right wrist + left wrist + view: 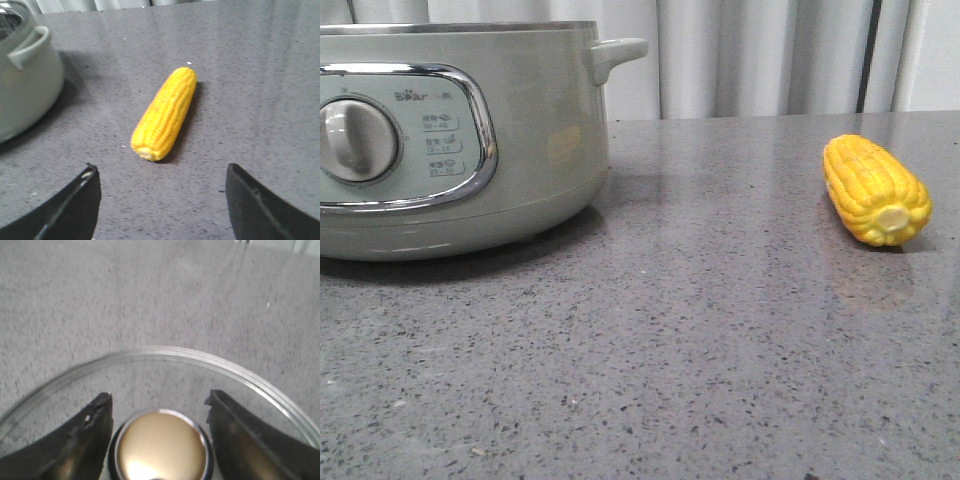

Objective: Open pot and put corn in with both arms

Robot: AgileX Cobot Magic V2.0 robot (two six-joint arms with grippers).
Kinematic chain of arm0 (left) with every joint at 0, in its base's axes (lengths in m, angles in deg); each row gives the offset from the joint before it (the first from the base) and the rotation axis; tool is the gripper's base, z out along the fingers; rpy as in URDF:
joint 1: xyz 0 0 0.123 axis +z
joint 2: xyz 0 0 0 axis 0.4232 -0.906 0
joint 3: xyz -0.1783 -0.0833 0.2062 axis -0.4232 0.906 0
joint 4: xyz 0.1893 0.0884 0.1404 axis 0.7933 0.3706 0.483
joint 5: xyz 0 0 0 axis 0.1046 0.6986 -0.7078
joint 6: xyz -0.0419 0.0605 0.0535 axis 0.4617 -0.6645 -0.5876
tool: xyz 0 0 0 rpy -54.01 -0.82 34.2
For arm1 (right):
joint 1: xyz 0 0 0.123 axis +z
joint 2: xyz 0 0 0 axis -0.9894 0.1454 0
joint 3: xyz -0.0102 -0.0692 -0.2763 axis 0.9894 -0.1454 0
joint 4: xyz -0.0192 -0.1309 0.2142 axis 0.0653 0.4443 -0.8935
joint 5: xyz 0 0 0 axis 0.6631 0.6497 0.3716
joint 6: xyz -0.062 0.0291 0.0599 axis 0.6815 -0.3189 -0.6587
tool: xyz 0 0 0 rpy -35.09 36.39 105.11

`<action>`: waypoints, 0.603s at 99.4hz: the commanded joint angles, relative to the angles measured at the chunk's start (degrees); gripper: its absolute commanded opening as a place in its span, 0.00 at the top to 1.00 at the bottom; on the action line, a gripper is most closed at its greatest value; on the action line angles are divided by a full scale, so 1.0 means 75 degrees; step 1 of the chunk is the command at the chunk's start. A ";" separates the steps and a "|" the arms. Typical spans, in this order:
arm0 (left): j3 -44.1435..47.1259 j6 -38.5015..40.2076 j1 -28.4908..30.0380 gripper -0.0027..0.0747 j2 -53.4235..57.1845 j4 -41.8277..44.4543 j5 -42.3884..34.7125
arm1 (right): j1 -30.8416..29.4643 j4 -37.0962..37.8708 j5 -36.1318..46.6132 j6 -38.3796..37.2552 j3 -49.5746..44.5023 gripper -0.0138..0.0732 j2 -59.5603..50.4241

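Speckled grey stone covers the desk [700, 330], with pale curtains [760, 55] behind it. On the left stands the pot [450, 140], its dial and side handle facing the front camera. In the left wrist view, the left gripper [159, 402] has its jaws set around the gold knob [162, 447] of a glass lid [165, 354]; whether they press it, I cannot tell. Well to the right lies the corn [876, 190] on the desk. The right gripper [162, 187] hangs near it, jaws spread wide, holding nothing.
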 commanded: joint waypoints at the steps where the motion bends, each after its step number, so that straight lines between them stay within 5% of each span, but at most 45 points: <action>1: -0.0215 0.0079 -0.0212 0.37 0.0114 -0.0045 -0.0898 | -0.0015 -0.0456 0.0740 0.0051 0.0326 0.31 0.0296; 28: -0.0295 0.0079 -0.0977 0.37 0.0885 -0.0045 -0.1396 | -0.0001 -0.0884 -0.0109 0.0332 0.1753 0.31 0.2296; 60: -0.0324 0.0079 -0.1342 0.37 0.4145 -0.0079 -0.1048 | -0.0001 -0.0866 -0.1051 0.0332 0.3800 0.31 0.5708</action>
